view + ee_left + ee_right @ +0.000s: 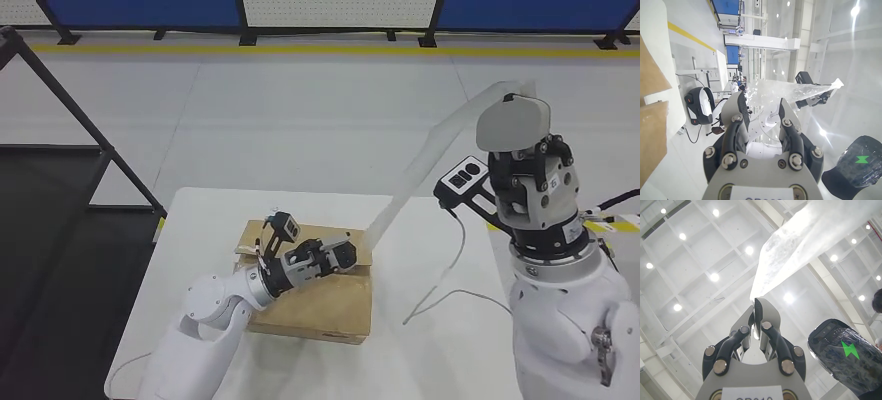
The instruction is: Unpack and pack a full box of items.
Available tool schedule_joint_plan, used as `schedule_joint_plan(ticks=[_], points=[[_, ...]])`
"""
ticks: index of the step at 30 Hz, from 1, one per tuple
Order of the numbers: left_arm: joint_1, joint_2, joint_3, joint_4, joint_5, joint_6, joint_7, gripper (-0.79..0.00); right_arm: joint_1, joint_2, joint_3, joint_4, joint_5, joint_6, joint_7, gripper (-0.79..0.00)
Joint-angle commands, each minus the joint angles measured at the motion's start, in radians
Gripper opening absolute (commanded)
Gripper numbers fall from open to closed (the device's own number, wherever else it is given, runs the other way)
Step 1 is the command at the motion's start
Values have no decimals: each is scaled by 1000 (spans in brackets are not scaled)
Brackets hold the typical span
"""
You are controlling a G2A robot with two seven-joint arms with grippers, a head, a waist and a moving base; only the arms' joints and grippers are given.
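Brown cardboard box (330, 305) sitting below left gripper (761, 100), fingers standing wide apart, gripping nothing; right gripper (754, 302) clamping long translucent plastic wrap (791, 247).

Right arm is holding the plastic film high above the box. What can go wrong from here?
1. The right gripper pinches the film only at its very end. The film looks stretched taut, so it may slip free.
2. The film's lower end sits by the open left gripper at the box. It could snag on that gripper or tug the box along.
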Motion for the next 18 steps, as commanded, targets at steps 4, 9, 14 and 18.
schedule_joint_plan(ticks=[4,9,14,18], points=[[-12,-4,23,17,-9,4,-17,-372,1,1,7,0,6,5,1,-785],[-25,-11,51,24,-26,-9,-30,-357,2,2,11,0,13,11,5,-785],[-47,-21,87,37,-36,-32,-30,-360,5,3,15,0,20,16,3,-785],[-64,-29,100,53,-57,-59,-11,-382,7,4,18,0,28,26,1,-785]])
